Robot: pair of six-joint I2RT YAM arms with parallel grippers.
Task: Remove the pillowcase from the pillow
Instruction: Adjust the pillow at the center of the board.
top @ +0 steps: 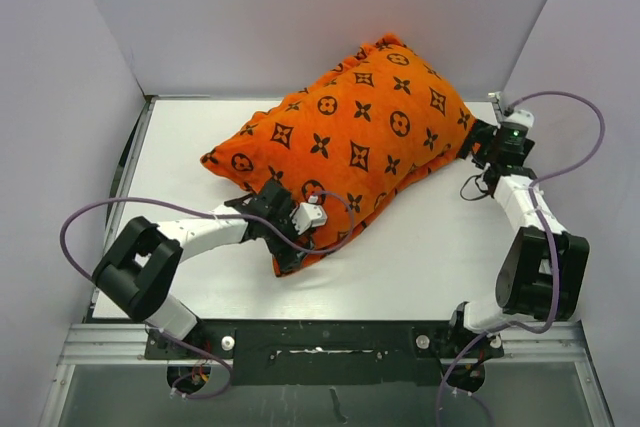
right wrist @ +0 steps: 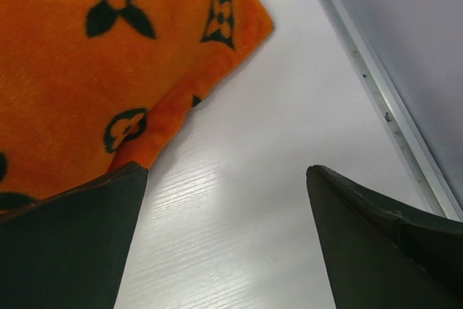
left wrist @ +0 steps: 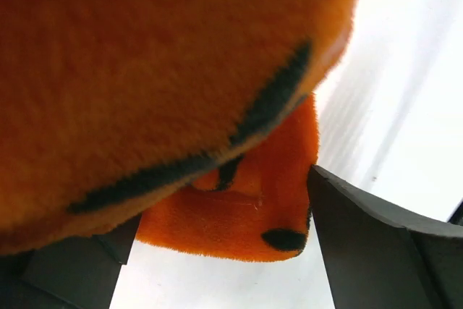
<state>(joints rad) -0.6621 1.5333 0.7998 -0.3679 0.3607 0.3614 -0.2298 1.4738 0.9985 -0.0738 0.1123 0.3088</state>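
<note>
Pillowcase [top: 360, 137] lies mid-tabletop [top: 420, 257], biased to 1 o'clock. Pillow is fully inside, not visible. My L gripper [left wrist: 224, 251] is wide open at the case's 7 o'clock corner, w/ a flap [left wrist: 239, 208] between the jaws. R gripper [right wrist: 224, 240] is also open at the 3 o'clock edge, only tabletop btwn the jaws. Risks: L pinches pillow along w/ the flap, so the whole bundle drags. R closes on air, so no anchor.

Orange pillowcase [left wrist: 181, 70] corner between the left hand's [left wrist: 226, 255] wide-apart fingers [left wrist: 376, 251]
</note>
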